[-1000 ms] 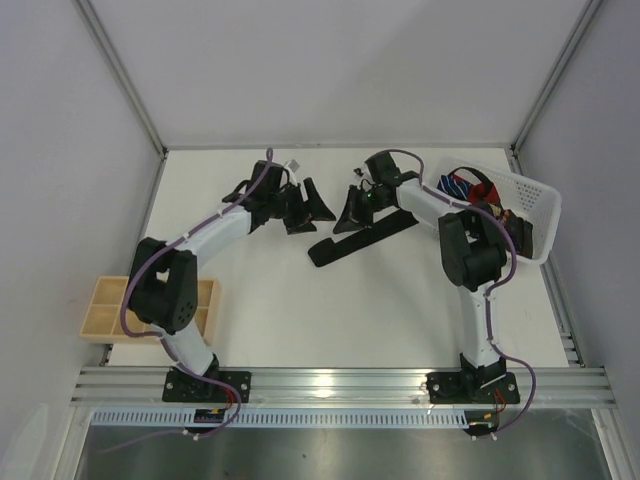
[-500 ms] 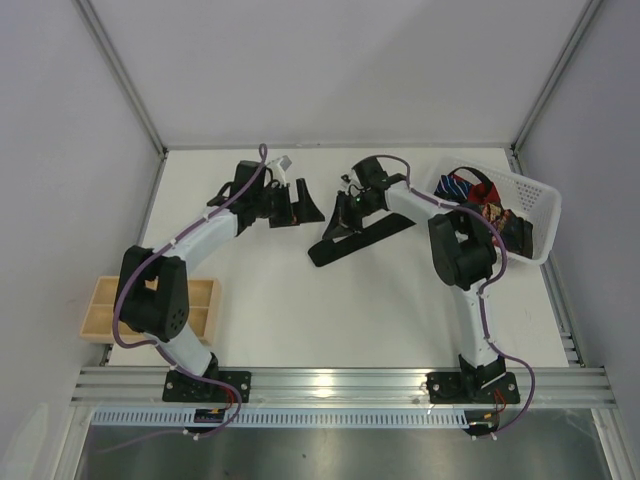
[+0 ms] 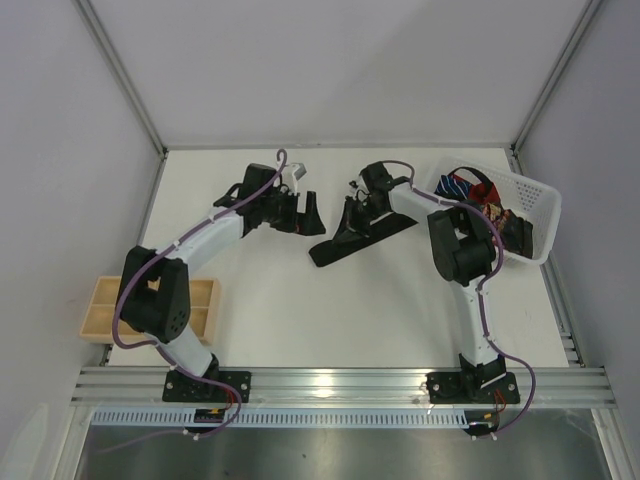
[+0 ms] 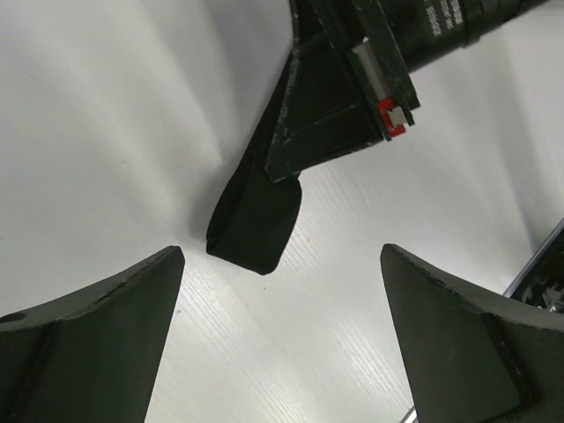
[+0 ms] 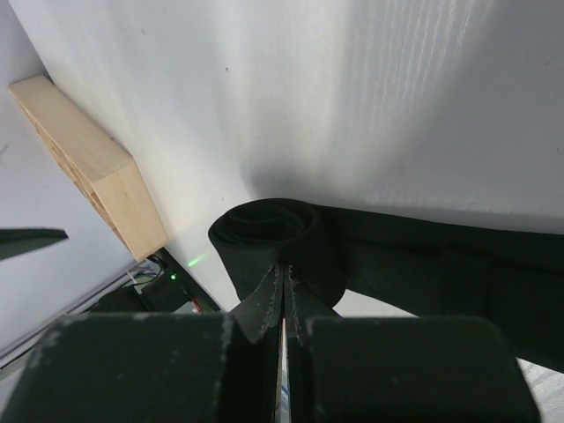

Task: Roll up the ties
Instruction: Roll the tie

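Black tie [image 3: 365, 238]: lies flat and slanted on the white counter [image 3: 300, 300], mid-rear, between the two arms; its far-right part is a straight, unrolled strip.
Rolled end [image 5: 273, 233]: a small, loose coil of a few turns at the near-left end of the tie, resting on the counter.
Right claw [image 5: 282, 273]: fingers pressed together, pinching the coil's fabric at the tips; the coil sits just past them.
Left claw [image 3: 308, 212]: spread wide, holding nothing, just beside the coil and facing it.
Other ties [image 3: 465, 185]: striped and red ones bunched in the white basket [image 3: 535, 205] at the right edge, well apart from the work.
Wooden tray [image 3: 100, 310]: at the left edge, not in play.
Step in hand (judgement): early in the rolling of the first tie; most of its length is yet to be wound.
How to do it well (judgement): keep the right claw's pinch at the coil's core and turn it along the strip's line, so that the edges stack evenly. The left claw should press or guide the flat strip near the coil to keep it taut, not grab the coil itself.
Risk (judgement): a loose coil may telescope sideways or spring open if the pinch slips.
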Controlling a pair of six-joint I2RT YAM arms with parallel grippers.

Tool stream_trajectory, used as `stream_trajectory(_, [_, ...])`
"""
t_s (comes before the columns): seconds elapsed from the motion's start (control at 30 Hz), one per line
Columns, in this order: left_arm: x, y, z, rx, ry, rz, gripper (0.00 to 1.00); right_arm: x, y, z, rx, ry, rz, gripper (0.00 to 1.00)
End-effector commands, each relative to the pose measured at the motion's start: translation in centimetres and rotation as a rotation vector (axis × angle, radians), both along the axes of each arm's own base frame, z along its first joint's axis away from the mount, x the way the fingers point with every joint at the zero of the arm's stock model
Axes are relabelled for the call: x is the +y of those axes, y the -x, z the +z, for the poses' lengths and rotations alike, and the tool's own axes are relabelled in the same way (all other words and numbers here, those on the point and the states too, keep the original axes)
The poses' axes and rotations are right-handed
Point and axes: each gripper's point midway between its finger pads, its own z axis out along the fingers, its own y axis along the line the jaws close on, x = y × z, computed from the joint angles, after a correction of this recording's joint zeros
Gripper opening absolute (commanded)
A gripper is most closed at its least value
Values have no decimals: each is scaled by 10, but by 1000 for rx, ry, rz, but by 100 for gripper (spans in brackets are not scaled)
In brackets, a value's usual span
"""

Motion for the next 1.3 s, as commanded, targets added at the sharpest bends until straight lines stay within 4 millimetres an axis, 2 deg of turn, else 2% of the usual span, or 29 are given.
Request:
stream_trajectory(0.0, [-12,-1,29,-94,15,-58,100,-4,-6,14,-73,15,11,1])
stream_trajectory(0.1, [0,-5,20,-82,-39,22,100,-3,-7,29,-98,19,15,1])
stream_trajectory(0.13, [3,-7,29,-115,-41,39,100,-2,-6,32,-105,20,21,1])
stream_trajectory(0.17, [8,-4,25,-120,-58,60,100,1,-2,36,-109,21,31,1])
stream_trajectory(0.2, [13,-12,31,-173,-68,104,100,2,-1,41,-121,19,36,1])
stream_trajectory(0.23, [15,-11,40,-206,-62,109,100,5,4,43,-119,19,47,1])
stream_trajectory(0.4, [7,-2,33,-213,-93,-11,100,17,22,47,-115,12,80,2])
stream_trajectory(0.53, [-2,5,19,-221,-134,-109,100,16,25,34,-97,22,80,2])
stream_trajectory(0.67, [-17,19,9,-195,-136,-218,100,6,19,18,-84,45,61,2])
stream_trajectory(0.77, [-27,22,3,-203,-196,-257,100,-4,13,3,-65,63,46,2])
stream_trajectory(0.8, [-30,22,-6,-184,-220,-268,100,-6,12,2,-68,65,49,1])
stream_trajectory(0.93, [-44,19,-15,-209,-313,-285,100,-9,12,-8,-50,70,48,1])
stream_trajectory(1.07, [-59,15,-26,-256,-410,-314,100,-6,11,3,-61,45,41,1])
stream_trajectory(1.27, [-56,12,-34,-266,-447,-303,100,-11,3,39,-106,7,-4,1])
